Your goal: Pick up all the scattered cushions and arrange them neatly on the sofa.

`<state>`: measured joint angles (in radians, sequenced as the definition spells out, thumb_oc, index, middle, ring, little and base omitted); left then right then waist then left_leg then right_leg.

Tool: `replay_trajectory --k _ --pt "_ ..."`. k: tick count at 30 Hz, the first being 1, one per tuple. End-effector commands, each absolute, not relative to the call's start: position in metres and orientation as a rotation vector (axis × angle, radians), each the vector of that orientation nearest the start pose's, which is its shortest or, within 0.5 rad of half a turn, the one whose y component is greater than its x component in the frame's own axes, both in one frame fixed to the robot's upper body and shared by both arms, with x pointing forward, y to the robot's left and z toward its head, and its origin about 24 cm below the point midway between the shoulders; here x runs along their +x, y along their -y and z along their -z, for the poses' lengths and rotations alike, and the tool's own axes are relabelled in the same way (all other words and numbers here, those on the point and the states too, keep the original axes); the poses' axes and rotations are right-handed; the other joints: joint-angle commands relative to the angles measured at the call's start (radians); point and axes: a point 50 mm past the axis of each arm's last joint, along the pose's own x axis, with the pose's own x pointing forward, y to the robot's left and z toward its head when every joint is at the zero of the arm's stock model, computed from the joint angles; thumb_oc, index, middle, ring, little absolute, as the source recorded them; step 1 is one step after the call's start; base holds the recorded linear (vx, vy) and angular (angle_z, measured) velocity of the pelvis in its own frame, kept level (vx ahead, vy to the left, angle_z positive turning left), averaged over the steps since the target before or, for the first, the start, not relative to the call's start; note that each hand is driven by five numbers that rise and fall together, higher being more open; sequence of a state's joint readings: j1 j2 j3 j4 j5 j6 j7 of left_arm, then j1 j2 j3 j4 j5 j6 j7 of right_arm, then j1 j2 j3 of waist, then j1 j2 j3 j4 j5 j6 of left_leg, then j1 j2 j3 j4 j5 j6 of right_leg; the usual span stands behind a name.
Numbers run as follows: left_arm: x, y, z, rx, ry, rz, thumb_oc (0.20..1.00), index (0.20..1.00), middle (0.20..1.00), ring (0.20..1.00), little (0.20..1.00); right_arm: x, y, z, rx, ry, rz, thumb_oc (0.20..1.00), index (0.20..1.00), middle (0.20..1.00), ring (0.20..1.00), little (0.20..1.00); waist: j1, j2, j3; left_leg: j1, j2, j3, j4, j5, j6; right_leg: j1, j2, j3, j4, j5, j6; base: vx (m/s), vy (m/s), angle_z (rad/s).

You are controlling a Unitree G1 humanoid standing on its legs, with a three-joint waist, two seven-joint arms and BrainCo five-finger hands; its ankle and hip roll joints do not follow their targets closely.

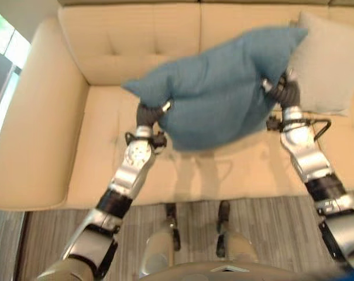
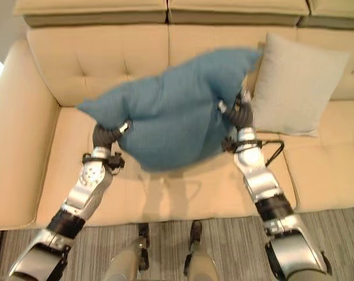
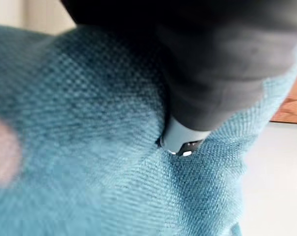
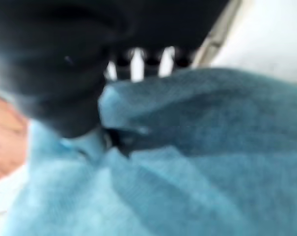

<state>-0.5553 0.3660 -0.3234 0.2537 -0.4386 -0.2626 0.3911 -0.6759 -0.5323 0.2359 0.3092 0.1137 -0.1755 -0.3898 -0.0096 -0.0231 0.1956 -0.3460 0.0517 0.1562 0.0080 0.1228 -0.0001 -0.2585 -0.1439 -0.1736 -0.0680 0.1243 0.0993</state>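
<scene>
1. Blue cushion [image 2: 165,117]: we find it raised above the sofa [image 2: 65,58] seat, carried between both arms, spanning the left and middle seat sections.
2. Left robot hand [image 1: 148,114]: it grips the cushion's lower left edge; in its wrist view a finger [image 3: 180,140] sinks into the fabric, so we record it as closed on the cushion.
3. Right robot hand [image 2: 240,111]: it clasps the cushion's right edge, fingers [image 4: 137,64] curled over the cloth.
4. Surroundings: a light grey cushion [image 2: 296,82] leans upright against the sofa back, just beside the right robot hand. Grey striped floor [image 2: 235,234] lies before the sofa.
5. Obscured: the blue cushion hides part of the backrest and the grey cushion's left edge. Only the fingertips of both robot hands are buried in fabric.
</scene>
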Motion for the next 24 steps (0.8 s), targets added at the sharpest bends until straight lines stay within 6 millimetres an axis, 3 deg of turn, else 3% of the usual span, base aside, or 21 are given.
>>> replay_trajectory --k 1,2,3,4,5,10,18,24 --pt "0.337 -0.111 -0.236 -0.069 0.789 0.074 0.2 0.2 0.2 0.2 0.2 0.344 0.145 -0.27 -0.296 0.871 0.065 0.2 0.2 0.2 0.2 0.2 0.018 -0.044 -0.013 -0.061 -0.028 -0.091 0.183 -0.243 -0.035 -0.105 -0.053 0.052 0.122 -0.081 0.035 -0.03 0.028 0.08" --pt "0.343 -0.109 -0.25 -0.049 0.818 0.06 0.2 0.2 0.2 0.2 0.2 0.348 0.141 -0.283 -0.29 0.893 0.076 0.2 0.2 0.2 0.2 0.2 0.021 -0.04 -0.002 -0.081 -0.025 -0.096 0.199 -0.249 -0.037 -0.121 -0.053 0.055 0.14 -0.091 0.033 -0.01 0.013 0.05" --pt "0.343 -0.109 -0.25 -0.049 0.82 0.06 0.2 0.2 0.2 0.2 0.2 0.348 0.141 -0.284 -0.29 0.895 0.076 0.2 0.2 0.2 0.2 0.2 0.021 -0.04 -0.001 -0.083 -0.025 -0.096 0.2 -0.249 -0.037 -0.122 -0.053 0.055 0.141 -0.092 0.033 0.01 0.037 0.06" --pt "0.348 -0.107 -0.267 -0.023 0.856 0.043 0.2 0.2 0.2 0.2 0.2 0.353 0.136 -0.297 -0.288 0.914 0.085 0.2 0.2 0.2 0.2 0.2 0.021 -0.036 0.013 -0.099 -0.027 -0.101 0.207 -0.249 -0.038 -0.144 -0.057 0.058 0.161 -0.096 0.034 0.0 0.027 0.06" --pt "0.348 -0.107 -0.267 -0.023 0.856 0.043 0.2 0.2 0.2 0.2 0.2 0.353 0.136 -0.297 -0.288 0.914 0.085 0.2 0.2 0.2 0.2 0.2 0.021 -0.036 0.013 -0.099 -0.027 -0.101 0.207 -0.249 -0.038 -0.144 -0.057 0.058 0.161 -0.096 0.034 0.01 0.054 0.09" --pt "0.358 -0.106 -0.309 0.057 0.938 -0.011 0.2 0.2 0.2 0.2 0.2 0.362 0.124 -0.326 -0.263 0.944 0.109 0.2 0.2 0.2 0.2 0.2 0.031 -0.033 0.049 -0.15 -0.033 -0.115 0.229 -0.25 -0.042 -0.192 -0.065 0.07 0.183 -0.094 0.04 0.01 0.029 0.06" --pt "0.365 -0.104 -0.34 0.064 0.978 -0.065 0.2 0.2 0.2 0.2 0.2 0.367 0.104 -0.336 -0.225 0.953 0.114 0.2 0.2 0.2 0.2 0.2 0.023 -0.029 0.068 -0.222 -0.045 -0.115 0.235 -0.245 -0.045 -0.255 -0.071 0.088 0.168 -0.069 0.053 0.01 0.039 0.06" --pt "0.366 -0.097 -0.352 0.133 0.994 -0.068 0.2 0.2 0.2 0.2 0.2 0.368 0.092 -0.337 -0.231 0.952 0.145 0.2 0.2 0.2 0.2 0.2 0.007 -0.014 0.076 -0.258 -0.055 -0.1 0.243 -0.248 -0.043 -0.295 -0.074 0.107 0.163 -0.059 0.056 0.01 0.043 -0.06"
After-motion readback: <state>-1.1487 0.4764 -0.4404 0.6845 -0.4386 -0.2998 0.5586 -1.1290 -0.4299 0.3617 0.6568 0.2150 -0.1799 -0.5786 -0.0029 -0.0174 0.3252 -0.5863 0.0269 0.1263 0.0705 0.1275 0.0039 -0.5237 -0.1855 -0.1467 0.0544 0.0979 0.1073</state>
